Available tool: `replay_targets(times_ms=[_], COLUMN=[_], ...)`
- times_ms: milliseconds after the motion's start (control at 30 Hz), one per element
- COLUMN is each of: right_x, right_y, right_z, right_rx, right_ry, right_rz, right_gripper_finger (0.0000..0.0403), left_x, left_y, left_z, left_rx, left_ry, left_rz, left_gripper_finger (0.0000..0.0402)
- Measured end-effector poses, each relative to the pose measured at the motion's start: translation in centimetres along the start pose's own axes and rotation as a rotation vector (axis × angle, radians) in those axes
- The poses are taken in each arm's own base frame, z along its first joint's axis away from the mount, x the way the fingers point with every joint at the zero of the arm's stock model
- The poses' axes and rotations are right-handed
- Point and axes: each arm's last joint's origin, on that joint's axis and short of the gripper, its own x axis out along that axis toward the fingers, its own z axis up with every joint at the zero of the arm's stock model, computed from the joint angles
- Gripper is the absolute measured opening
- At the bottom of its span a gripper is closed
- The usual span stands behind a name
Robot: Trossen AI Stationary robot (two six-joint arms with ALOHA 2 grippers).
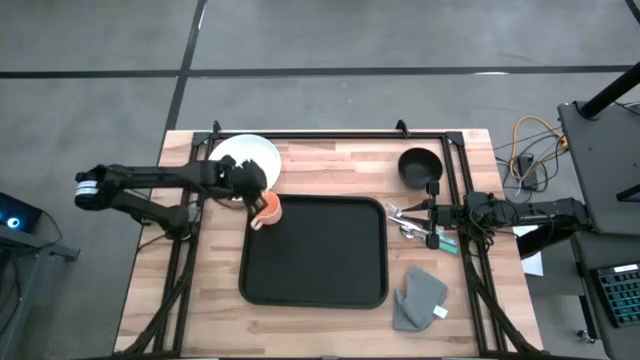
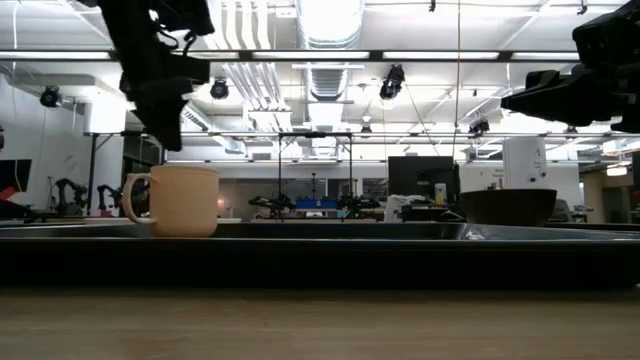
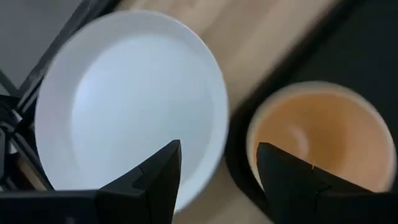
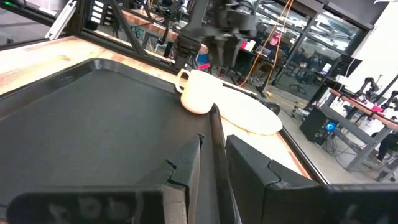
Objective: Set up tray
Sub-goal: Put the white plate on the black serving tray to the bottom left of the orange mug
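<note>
Black tray (image 1: pixel 320 255) lying flat at the worktop's (image 1: pixel 330 165) middle, toward the near edge, long sides parallel to the worktop's long edges. Orange mug (image 1: pixel 266 209) standing upright in the tray's far-left corner, handle to the outside; white plate (image 1: pixel 247 160) just beyond that corner, on bare wood near the worktop's far-left corner. Black bowl (image 1: pixel 420 166) near the far-right corner, cutlery (image 1: pixel 408 220) just off the tray's right rim, grey folded cloth (image 1: pixel 418 298) near the tray's near-right corner.

Left gripper (image 1: pixel 250 186) hanging above the mug and plate, fingers (image 3: pixel 155 177) partly open with nothing between them. Right gripper (image 1: pixel 425 214) at the worktop's right edge over the cutlery, fingers nearly together with nothing between them.

Judged from its look: tray stiff, light for its size, smooth and likely slippery, unlikely to break. Low raised rim the only hold, best pinched at the middle of a long side so the tray stays level; mug liable to slide if tilted. Mug, plate and bowl the breakable pieces; cloth soft and limp.

No brand, label or readable writing on any item; small tag on the cloth too small to read.
</note>
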Motion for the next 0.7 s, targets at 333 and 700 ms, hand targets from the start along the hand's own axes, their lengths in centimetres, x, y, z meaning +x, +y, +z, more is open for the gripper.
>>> replay_targets(times_ms=[333,700], right_x=[0.0,0.0], right_y=[0.0,0.0], right_z=[0.0,0.0], right_rx=[0.0,0.0], right_ry=[-0.001,-0.001], right_rz=[0.0,0.0], right_gripper_finger=[0.0068,0.0068], left_x=[2.9,8.8], left_y=[3.2,1.4], left_z=[3.9,9.3], left_rx=[-0.179,-0.131], left_ry=[-0.118,0.038], left_rz=[-0.021,0.018], left_gripper_finger=[0.0189,0.0189])
